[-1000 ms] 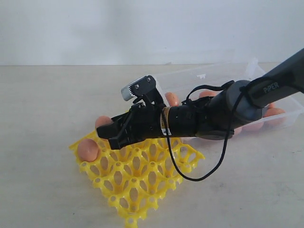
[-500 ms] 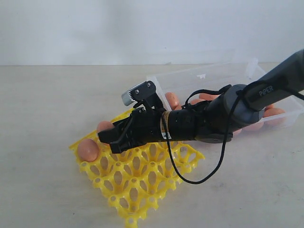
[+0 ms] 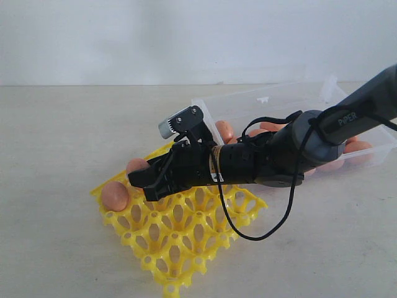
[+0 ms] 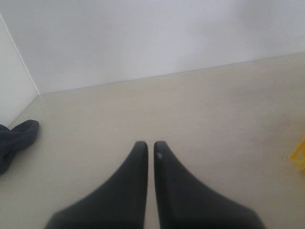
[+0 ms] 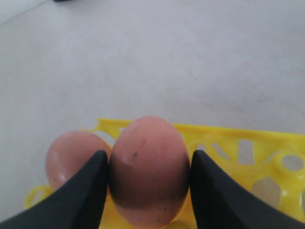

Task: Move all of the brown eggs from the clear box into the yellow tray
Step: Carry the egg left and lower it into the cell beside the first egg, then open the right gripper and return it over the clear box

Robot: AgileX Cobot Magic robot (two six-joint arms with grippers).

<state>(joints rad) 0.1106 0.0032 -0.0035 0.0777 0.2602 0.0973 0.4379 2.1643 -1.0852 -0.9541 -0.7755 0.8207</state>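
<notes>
My right tool [image 3: 141, 182] pinches a brown egg [image 5: 148, 167] between its two black fingers [image 5: 86, 191], one on each side of the shell. The egg sits low over the edge row of the yellow tray [image 3: 186, 239]; I cannot tell whether it touches a cup. Just beside it, a second egg [image 3: 115, 195] is seated in the tray's corner cup. The right arm [image 3: 298, 146] reaches across from the clear box [image 3: 279, 98], which lies on the tabletop [image 3: 56, 136] beyond the tray and to its right in the exterior view. More brown eggs [image 3: 358, 148] lie in that box, partly hidden behind the arm, so I cannot count them. My left tool [image 4: 150, 145] has its fingers [image 4: 133, 181] pressed together, tip beside tip, above bare tabletop. Only a small yellow corner of the tray shows in its wrist view.
</notes>
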